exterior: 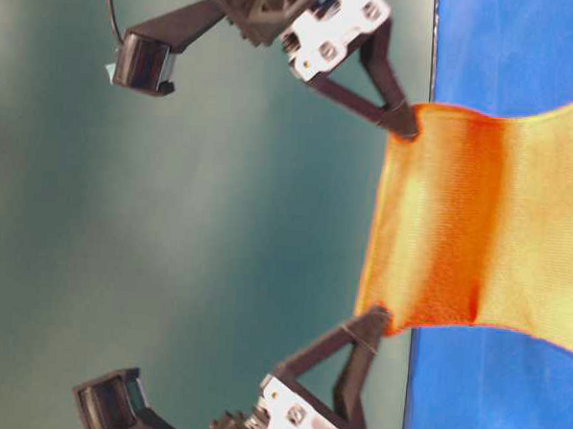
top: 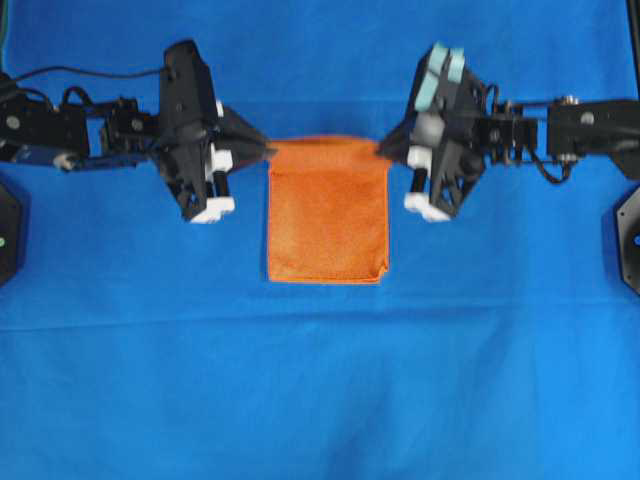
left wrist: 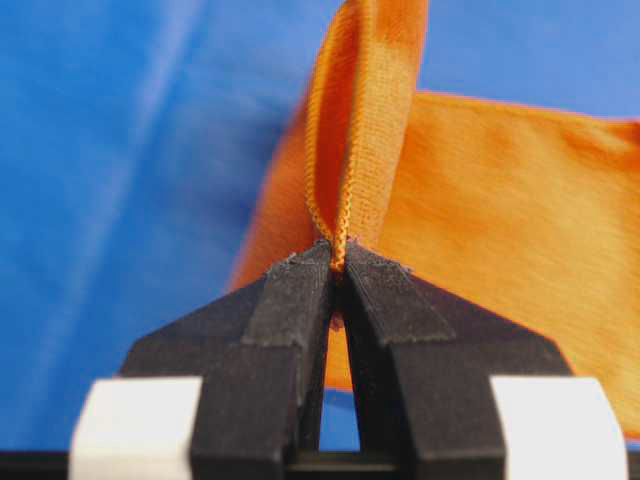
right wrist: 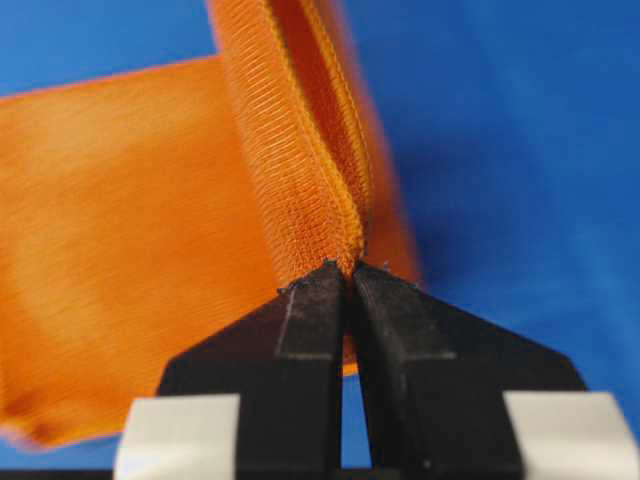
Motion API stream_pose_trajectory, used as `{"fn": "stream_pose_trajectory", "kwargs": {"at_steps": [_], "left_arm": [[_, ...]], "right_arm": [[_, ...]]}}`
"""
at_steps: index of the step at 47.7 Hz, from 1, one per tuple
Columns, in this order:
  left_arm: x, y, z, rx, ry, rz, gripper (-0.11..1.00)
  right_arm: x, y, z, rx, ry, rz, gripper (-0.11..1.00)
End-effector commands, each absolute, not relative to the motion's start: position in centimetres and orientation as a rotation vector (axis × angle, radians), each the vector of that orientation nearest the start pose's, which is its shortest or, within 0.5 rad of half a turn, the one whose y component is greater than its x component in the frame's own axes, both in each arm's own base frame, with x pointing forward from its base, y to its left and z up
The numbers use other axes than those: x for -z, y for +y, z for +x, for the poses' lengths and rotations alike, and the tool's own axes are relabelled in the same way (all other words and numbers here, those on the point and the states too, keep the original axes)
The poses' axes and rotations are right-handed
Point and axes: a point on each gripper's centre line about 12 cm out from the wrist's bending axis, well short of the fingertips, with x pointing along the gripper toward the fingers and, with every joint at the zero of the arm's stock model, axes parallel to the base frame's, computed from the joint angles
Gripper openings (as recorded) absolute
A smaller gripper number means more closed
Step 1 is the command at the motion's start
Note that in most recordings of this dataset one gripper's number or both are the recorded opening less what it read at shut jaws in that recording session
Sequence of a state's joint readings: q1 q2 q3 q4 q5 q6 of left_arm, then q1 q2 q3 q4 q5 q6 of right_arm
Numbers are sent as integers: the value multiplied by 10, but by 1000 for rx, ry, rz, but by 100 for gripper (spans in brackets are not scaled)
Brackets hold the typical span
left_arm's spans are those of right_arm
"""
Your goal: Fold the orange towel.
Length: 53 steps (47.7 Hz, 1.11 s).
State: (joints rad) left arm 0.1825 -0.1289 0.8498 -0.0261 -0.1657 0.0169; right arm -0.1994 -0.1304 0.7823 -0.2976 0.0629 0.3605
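Orange towel [top: 327,215], centre of overhead frame, top edge lifted, lower part on the blue cloth [top: 320,400]. Left gripper [top: 268,150] and right gripper [top: 382,152] each clenched on a top corner. Looks light, limp, grippy; hemmed corners suit pinching.

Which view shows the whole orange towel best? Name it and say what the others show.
The overhead exterior view: the orange towel shows whole, far edge lifted between the left gripper and right gripper. The table-level view shows only the raised, stretched part. Each wrist view shows just one pinched corner.
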Motion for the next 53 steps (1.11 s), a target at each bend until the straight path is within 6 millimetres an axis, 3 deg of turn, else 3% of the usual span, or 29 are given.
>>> {"fn": "stream_pose_trajectory", "kwargs": {"at_steps": [1,16,27,43,45,47,53], "left_arm": [[-176,48,343,-147,534,-66,1],[-114,12,344,-73,669,-110,1],[-109,-17,347,2,660,-100,1],[-105,-13,352,-11,662,-106,3],[-105,-13,352,-11,660,-106,7],[-106,-13,353,-11,657,-106,15],[-109,-15,351,-5,665,-101,53]], "right_arm": [[-174,-57,340,200,699,135,2],[-119,-17,344,121,767,226,2],[-110,6,348,88,777,263,2],[-112,6,353,93,766,278,3],[-113,7,355,90,763,277,10],[-115,8,356,87,759,275,25],[-121,11,357,77,751,268,60]]}}
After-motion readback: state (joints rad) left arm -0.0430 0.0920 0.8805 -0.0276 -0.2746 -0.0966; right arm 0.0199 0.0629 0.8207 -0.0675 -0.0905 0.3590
